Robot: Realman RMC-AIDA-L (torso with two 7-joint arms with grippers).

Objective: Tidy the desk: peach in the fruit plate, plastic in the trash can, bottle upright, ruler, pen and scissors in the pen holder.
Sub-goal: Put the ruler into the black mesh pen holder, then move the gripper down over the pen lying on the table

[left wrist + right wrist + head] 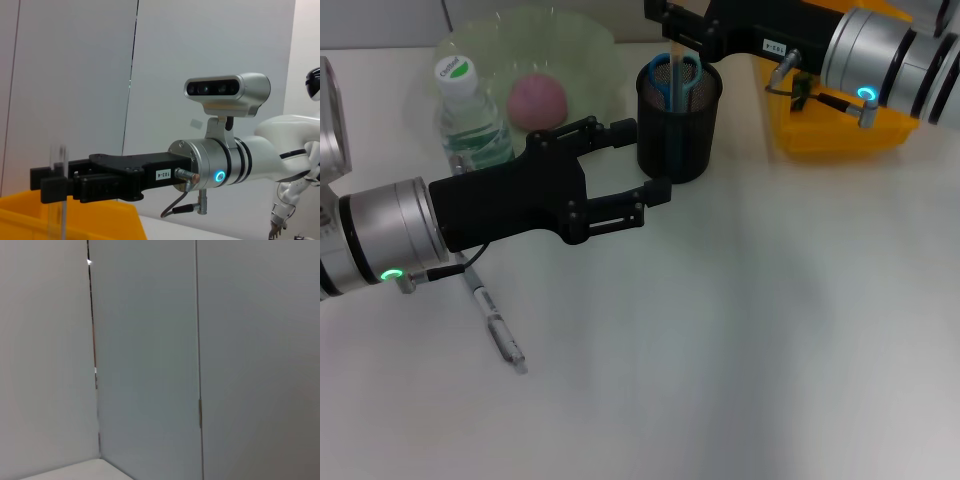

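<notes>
Ruler (672, 95): clear plastic strip, upright, lower end in black mesh pen holder (677, 130) beside blue scissors (672, 78); right end effector (682, 45) is part open around its top. You should judge it light, stiff, slick, so grip flat faces near top. Left end effector (642, 160) wide, beside holder. Pen (495, 325) lies on table (770, 330)

Head view: looks steeply down on the desk (740, 330) from close above. Left wrist view: faces level across it, sharing the right gripper (54, 184) at lower left. Right wrist view: faces only wall panels (150, 365).
</notes>
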